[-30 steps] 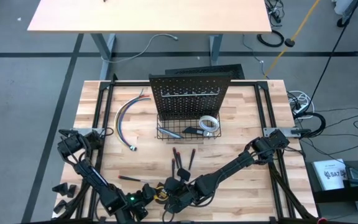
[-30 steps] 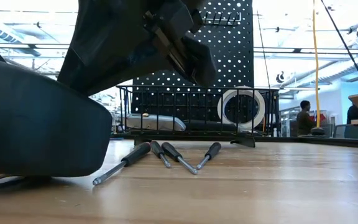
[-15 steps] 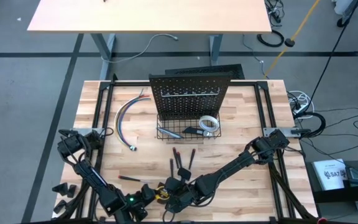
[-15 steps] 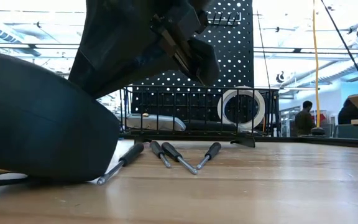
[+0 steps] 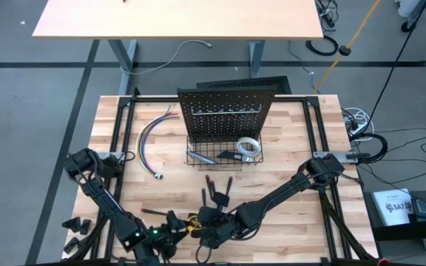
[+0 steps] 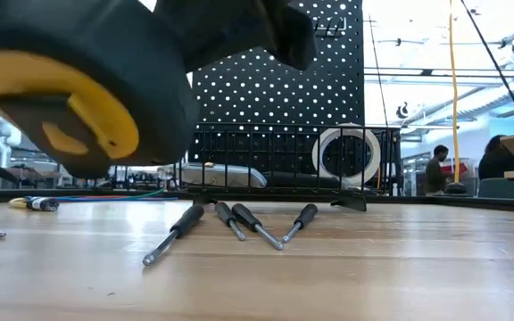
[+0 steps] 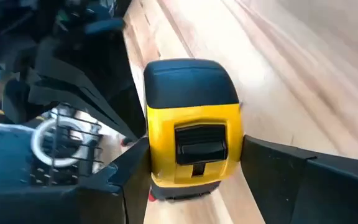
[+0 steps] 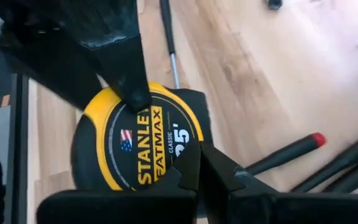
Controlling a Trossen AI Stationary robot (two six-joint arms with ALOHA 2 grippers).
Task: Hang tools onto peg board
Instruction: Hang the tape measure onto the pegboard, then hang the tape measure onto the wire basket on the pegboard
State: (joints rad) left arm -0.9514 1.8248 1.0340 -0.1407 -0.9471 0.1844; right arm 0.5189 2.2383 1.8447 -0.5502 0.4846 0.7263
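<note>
**Tape measure held off the worktop by the left pincer**

While the tape measure (image 6: 78, 98) hangs clear of the worktop (image 6: 373, 267) in the low view, both arms meet at it near the front edge in the high view. The left pincer (image 7: 194, 180) is clamped on the tape measure, one finger on each flat side, with the yellow front and black slide lock facing its wrist camera. The right pincer (image 8: 197, 171) sits against the printed face of the tape measure; its fingers appear together at the label, shut, and do not grip it.

Just beyond the two pincers, four screwdrivers (image 6: 239, 221) lie on the worktop, handles toward the peg board (image 5: 224, 111). A fifth screwdriver (image 5: 152, 212) lies apart, on the left pincer's side, near the tape measure (image 5: 192, 225).

Farther off, past the screwdrivers, the peg board stands upright with the wire basket (image 6: 266, 174) along its foot. In the basket the white tape roll (image 6: 351, 153) stands on edge toward the right arm's side, and the utility knife (image 6: 226, 175) lies flat beside it.

A bundle of coloured cables (image 5: 150, 140) lies on the worktop beside the peg board, on the left arm's side. Two people (image 6: 437, 169) show in the room beyond.
</note>
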